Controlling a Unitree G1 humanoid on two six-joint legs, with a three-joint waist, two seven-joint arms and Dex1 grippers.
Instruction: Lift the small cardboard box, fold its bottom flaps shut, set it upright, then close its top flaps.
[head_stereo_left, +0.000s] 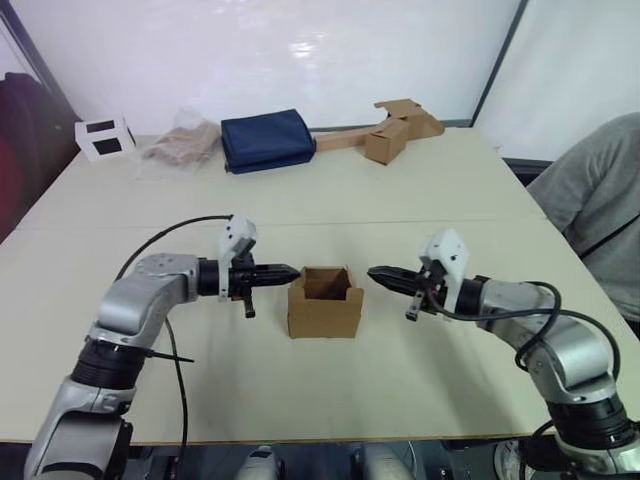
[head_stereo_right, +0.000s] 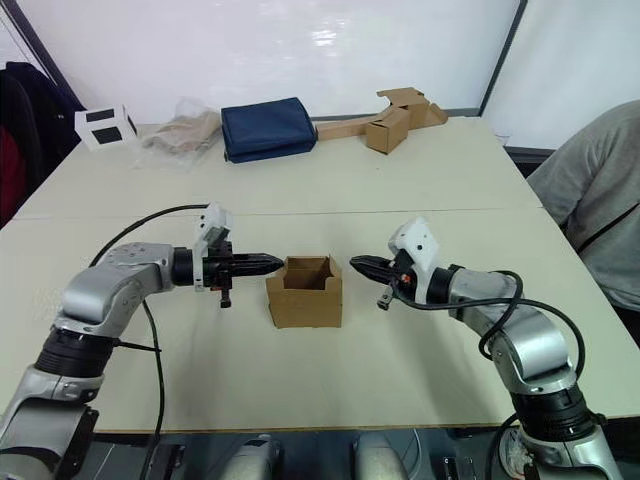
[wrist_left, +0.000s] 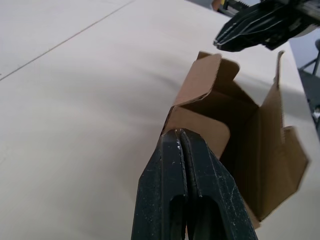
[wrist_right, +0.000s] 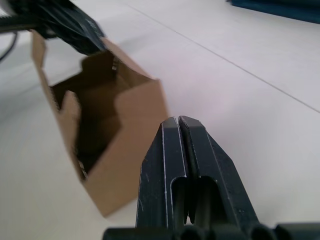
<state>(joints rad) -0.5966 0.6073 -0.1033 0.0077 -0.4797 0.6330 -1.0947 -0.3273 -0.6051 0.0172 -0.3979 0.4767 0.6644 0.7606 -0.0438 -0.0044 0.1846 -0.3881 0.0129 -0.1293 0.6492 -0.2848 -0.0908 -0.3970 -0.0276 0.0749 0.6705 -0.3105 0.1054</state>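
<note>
Standing upright on the table, the small cardboard box has its top flaps raised. My left gripper and right gripper, fingers pressed together, flank it, both empty

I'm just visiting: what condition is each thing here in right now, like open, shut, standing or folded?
small cardboard box: standing on the table, top flaps open, held by neither gripper.
left gripper: shut, empty, tip beside the box's top edge.
right gripper: shut, empty, pointing at the box from the other side.
navy cloth: folded, lying flat at the far end.
white box with black squares: closed, at the far corner.
</note>
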